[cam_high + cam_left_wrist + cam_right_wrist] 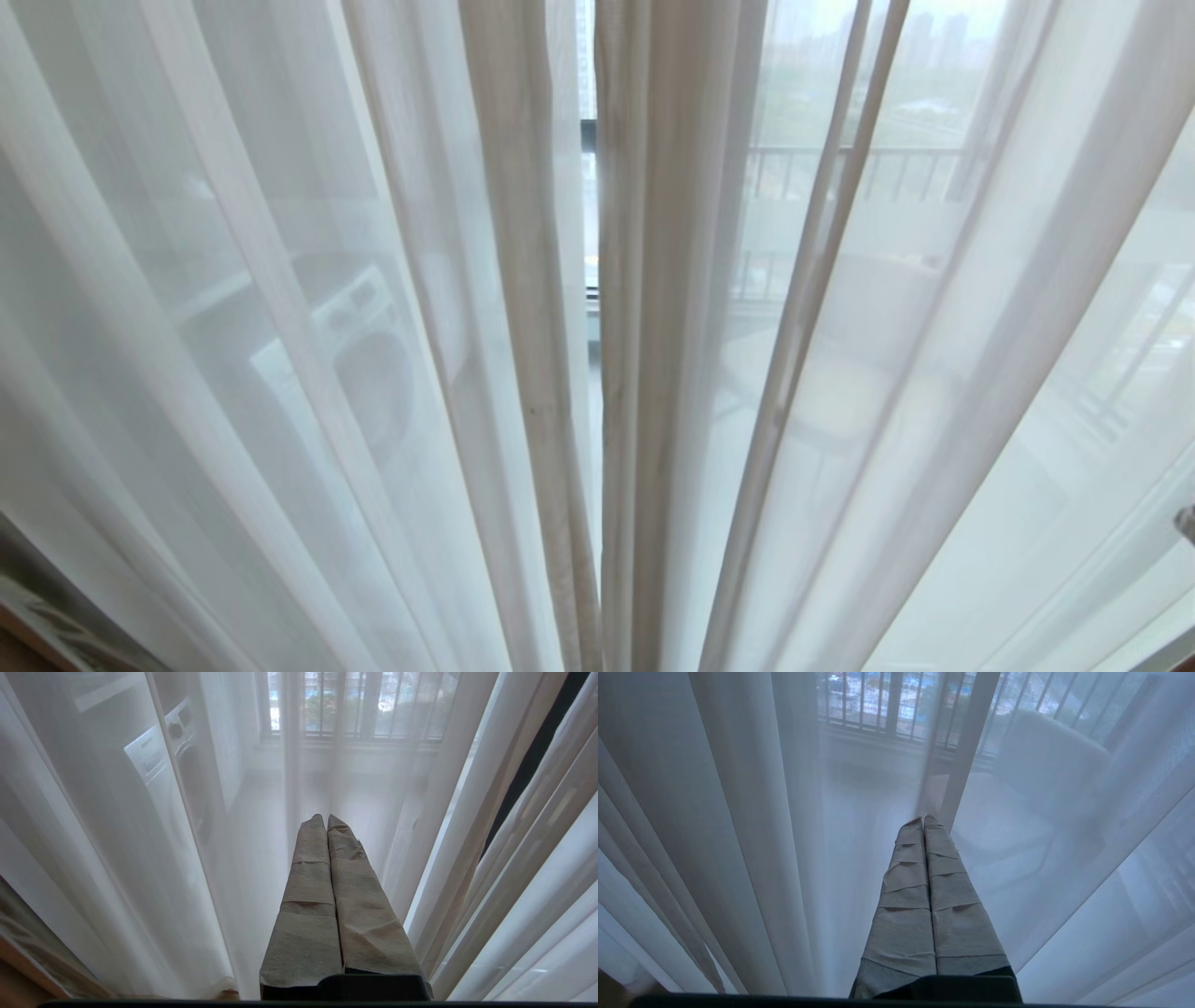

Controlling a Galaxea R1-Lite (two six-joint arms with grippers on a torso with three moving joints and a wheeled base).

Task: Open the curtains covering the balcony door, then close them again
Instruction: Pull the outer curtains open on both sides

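A: Where are the curtains [653, 373], and what could go wrong?

B: Sheer white folds fill the head view, meeting at centre frame with a thin gap; the balcony door [588, 215] shows as a dark strip in that gap; neither panel is held, so a sweep would likely slide off the slippery fabric.

A: And the arms?

B: The left gripper [325, 819] points at the sheer from centre frame, its taped fingers pressed together, empty; the right gripper [923, 820] matches it, together, gripping nothing.
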